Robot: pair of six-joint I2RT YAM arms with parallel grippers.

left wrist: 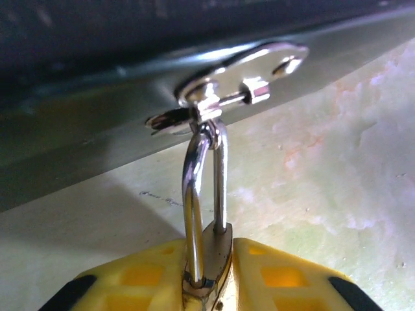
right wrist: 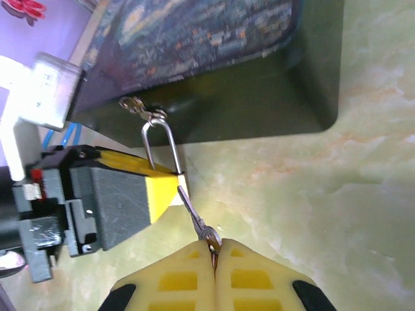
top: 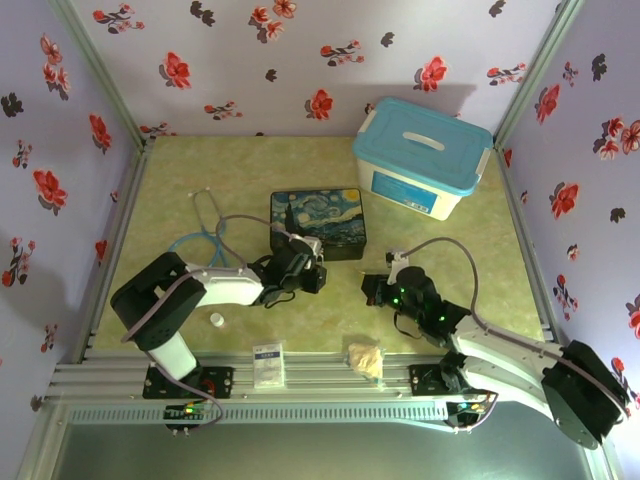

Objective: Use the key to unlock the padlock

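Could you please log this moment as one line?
left hand shut on padlock | right hand shut on key | key tip short of padlock | shackle through tin latch

A dark rectangular tin painted with a swirling blue night sky [top: 318, 222] sits mid-way across the pale green marbled table [top: 480, 250]. The left gripper [top: 305, 272] is at the tin's near side. The right gripper [top: 376, 290] is close by, facing it. A white plastic box with a light-blue lid [top: 422, 155] stands at the far right. A small white round cap [top: 216, 320] lies near the front.
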